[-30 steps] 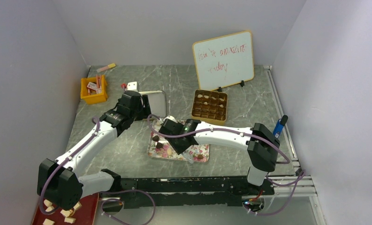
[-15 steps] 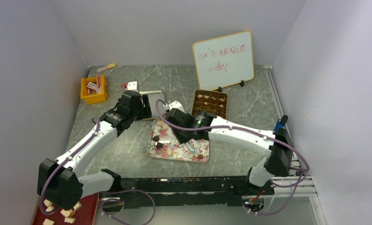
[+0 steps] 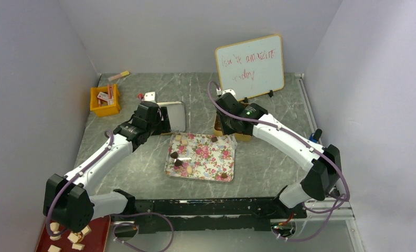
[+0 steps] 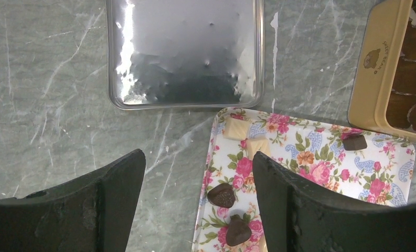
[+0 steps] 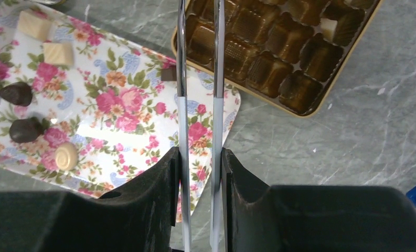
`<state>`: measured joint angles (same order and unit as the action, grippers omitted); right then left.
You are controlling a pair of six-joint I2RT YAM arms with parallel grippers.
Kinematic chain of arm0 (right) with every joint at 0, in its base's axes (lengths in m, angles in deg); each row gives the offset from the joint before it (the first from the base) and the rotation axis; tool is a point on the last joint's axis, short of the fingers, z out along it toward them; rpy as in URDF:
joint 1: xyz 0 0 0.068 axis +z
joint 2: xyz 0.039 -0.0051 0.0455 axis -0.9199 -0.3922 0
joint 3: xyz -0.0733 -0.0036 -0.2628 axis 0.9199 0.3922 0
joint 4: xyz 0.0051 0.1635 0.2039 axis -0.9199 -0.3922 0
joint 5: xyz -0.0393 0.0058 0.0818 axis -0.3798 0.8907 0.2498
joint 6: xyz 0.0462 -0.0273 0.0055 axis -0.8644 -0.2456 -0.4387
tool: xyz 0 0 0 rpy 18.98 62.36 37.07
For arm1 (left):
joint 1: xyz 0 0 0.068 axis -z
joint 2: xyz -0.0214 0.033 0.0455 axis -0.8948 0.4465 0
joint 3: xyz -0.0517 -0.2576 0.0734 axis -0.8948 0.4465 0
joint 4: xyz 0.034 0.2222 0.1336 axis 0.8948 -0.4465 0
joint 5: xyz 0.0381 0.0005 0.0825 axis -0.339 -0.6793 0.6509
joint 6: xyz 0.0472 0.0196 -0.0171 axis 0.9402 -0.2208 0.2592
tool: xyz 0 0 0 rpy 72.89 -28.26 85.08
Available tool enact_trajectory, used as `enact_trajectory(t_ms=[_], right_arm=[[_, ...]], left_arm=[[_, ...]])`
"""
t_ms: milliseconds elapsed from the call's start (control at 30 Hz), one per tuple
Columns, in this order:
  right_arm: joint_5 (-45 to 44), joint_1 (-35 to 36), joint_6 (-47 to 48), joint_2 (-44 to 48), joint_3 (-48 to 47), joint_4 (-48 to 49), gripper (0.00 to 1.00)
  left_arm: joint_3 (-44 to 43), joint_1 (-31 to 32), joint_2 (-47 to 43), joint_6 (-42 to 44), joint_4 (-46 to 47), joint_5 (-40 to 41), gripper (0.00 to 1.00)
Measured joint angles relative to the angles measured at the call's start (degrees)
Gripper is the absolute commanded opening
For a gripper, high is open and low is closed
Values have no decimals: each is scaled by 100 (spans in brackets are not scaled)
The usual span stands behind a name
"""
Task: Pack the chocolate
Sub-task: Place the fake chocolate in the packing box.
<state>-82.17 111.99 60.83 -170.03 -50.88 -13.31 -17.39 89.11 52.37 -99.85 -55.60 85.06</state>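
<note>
Our right gripper point(image 5: 200, 155) has swung off the floral tray point(image 5: 132, 105) to the gold box point(image 4: 376, 73) behind its far-right corner, pinching tongs point(image 5: 216, 79); whether their tips carry chocolate, we cannot tell. Loose chocolate pieces point(image 4: 222, 195) sit mostly on the tray's left half, nearer our wide-open left gripper point(image 4: 198, 160).

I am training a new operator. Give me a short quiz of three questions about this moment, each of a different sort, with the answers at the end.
1. True or false: the left gripper has its fingers shut on a chocolate.
2. What is clamped between the fingers of the right gripper? A. metal tongs B. a red-and-white packet C. a marker pen
3. Fill the gap: the two cream-white chocolates lie on the ____ tray.

Key
1. False: its fingers stand open with nothing between them.
2. A
3. floral
</note>
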Motion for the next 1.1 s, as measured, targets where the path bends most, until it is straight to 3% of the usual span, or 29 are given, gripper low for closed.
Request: enact_trajectory(t_ms=[300, 733, 1100], right_arm=[[264, -433, 227, -278, 197, 321, 0], [466, -702, 332, -479, 356, 566, 12], [507, -846, 374, -479, 444, 612, 16]], left_arm=[[0, -7, 0, 2, 15, -15, 80], [107, -48, 0, 2, 17, -20, 80], [107, -55, 0, 2, 22, -22, 80]])
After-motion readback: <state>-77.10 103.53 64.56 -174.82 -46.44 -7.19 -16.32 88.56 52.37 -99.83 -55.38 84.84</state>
